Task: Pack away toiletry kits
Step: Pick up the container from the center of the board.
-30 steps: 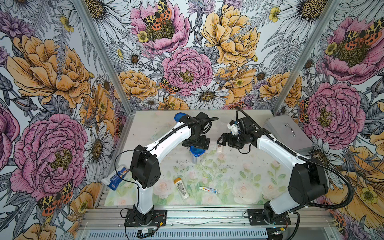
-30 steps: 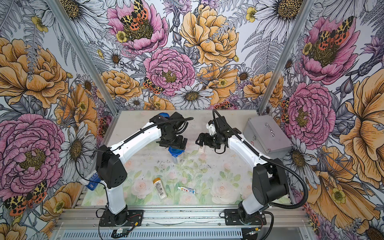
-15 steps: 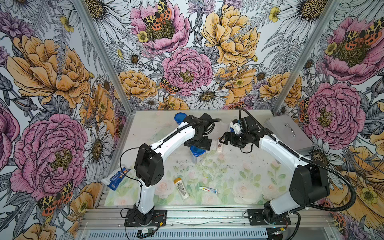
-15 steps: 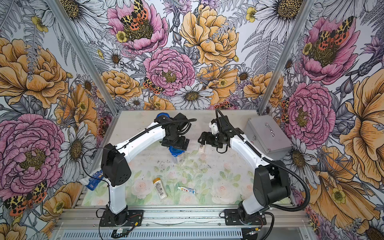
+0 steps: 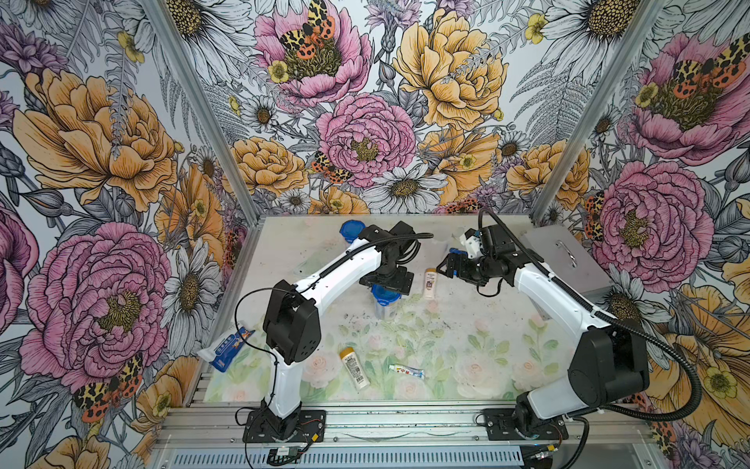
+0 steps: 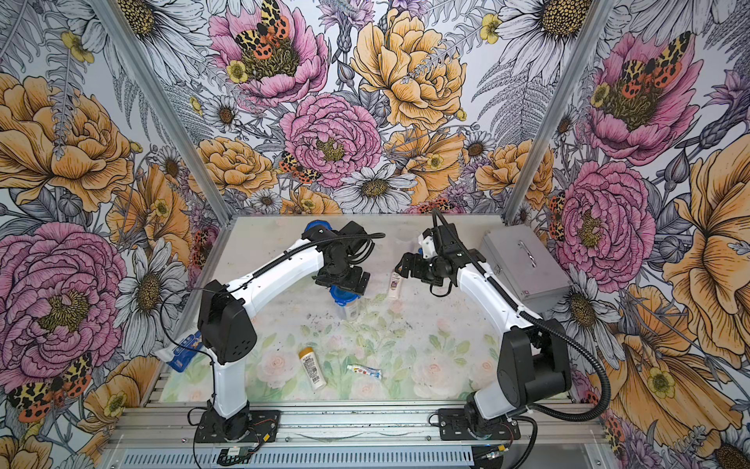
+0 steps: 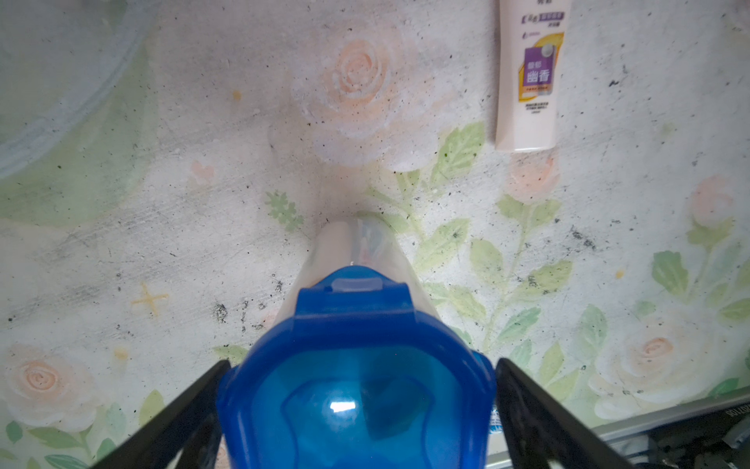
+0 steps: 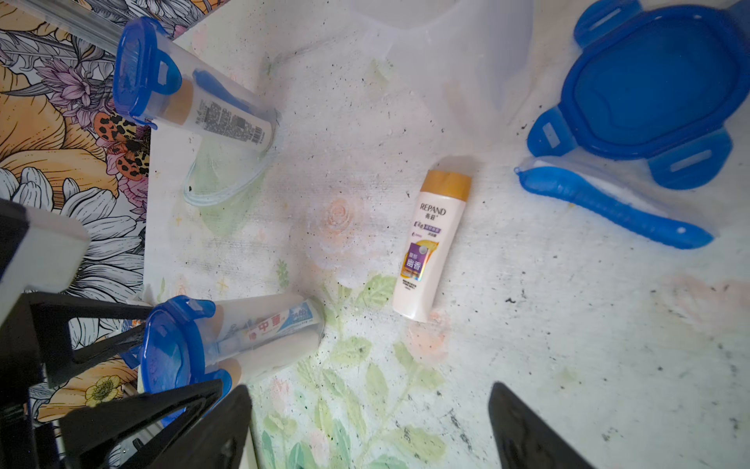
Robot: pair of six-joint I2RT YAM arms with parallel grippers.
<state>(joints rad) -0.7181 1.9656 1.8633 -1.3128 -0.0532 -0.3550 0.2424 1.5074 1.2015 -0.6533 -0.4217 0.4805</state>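
Note:
A clear cup with a blue four-tab lid [image 5: 383, 293] stands mid-table; it holds a toothpaste tube and a bottle [image 8: 259, 329]. My left gripper [image 7: 363, 362] is open and straddles that lid [image 7: 357, 398], one finger on each side. A white orange-capped bottle [image 5: 430, 280] lies just right of the cup. My right gripper [image 8: 369, 390] hangs open and empty above the mat beside the bottle [image 8: 430, 251]. A second lidded cup [image 8: 186, 97] stands at the back left. A loose blue lid [image 8: 649, 81], a blue toothbrush [image 8: 608, 207] and an empty clear cup [image 8: 446, 61] lie behind the right arm.
Another orange-capped bottle [image 5: 355, 367] and a toothpaste tube [image 5: 407, 370] lie near the front edge. A blue-white packet [image 5: 225, 345] hangs over the left edge. The silver metal case [image 5: 568, 260] stands shut at the right. A clear empty cup [image 8: 227, 178] lies at the back left.
My right gripper has drifted slightly toward the back and right, away from the lidded cup. The left gripper has stayed over the cup, and the cup has not moved.

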